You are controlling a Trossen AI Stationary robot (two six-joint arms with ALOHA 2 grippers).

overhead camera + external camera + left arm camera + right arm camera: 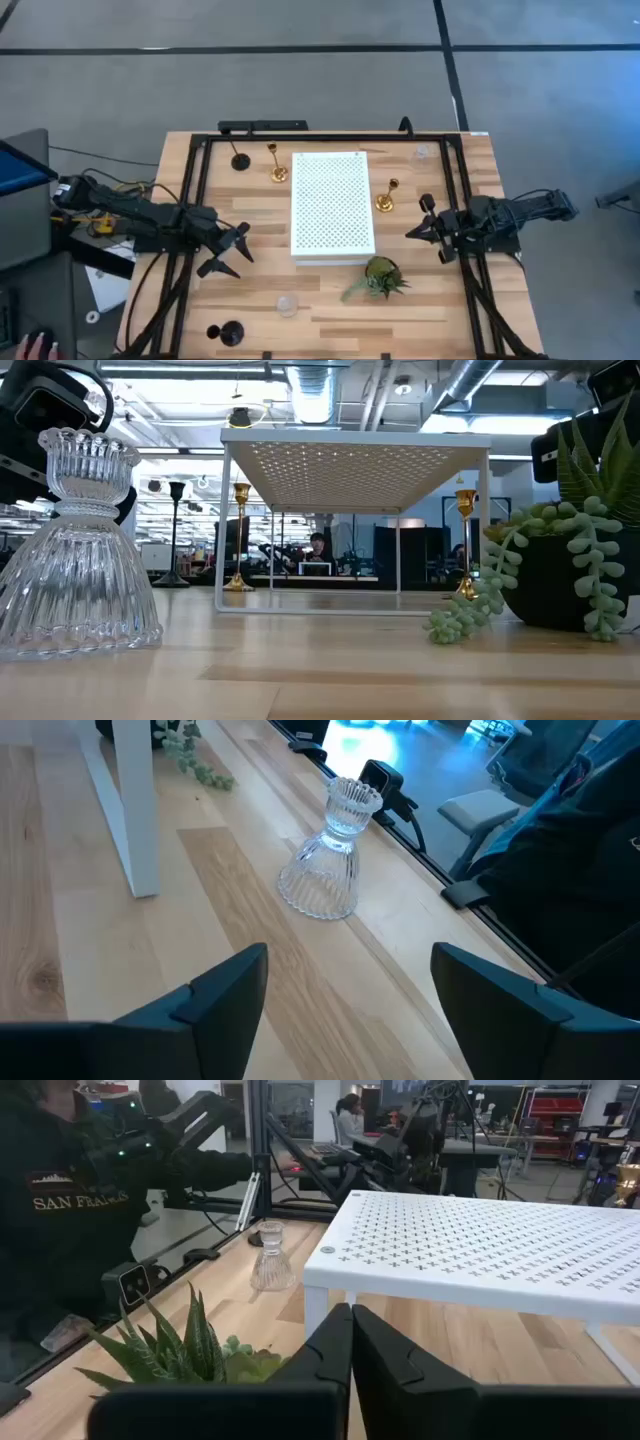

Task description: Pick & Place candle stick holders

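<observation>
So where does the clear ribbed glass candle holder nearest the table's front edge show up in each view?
High view: clear ribbed glass candle holder, faint, front-left of the white perforated board.
Low view: large at the left edge.
Left wrist view: centre, upright on the wood.
Right wrist view: small, mid-left, beyond the green plant.
Shared landmark: the white board, in all four views.

Light wooden plank tabletop [330,305] framed by black metal rails [195,165]. White perforated metal board on four legs [332,204] stands at centre. Small green succulent plant in a dark pot [379,276] sits just beside the board's near right corner, trailing stems on the wood. Grey floor [300,80] beyond. A person in a dark printed sweatshirt [70,1220] is beside the tabletop.
</observation>
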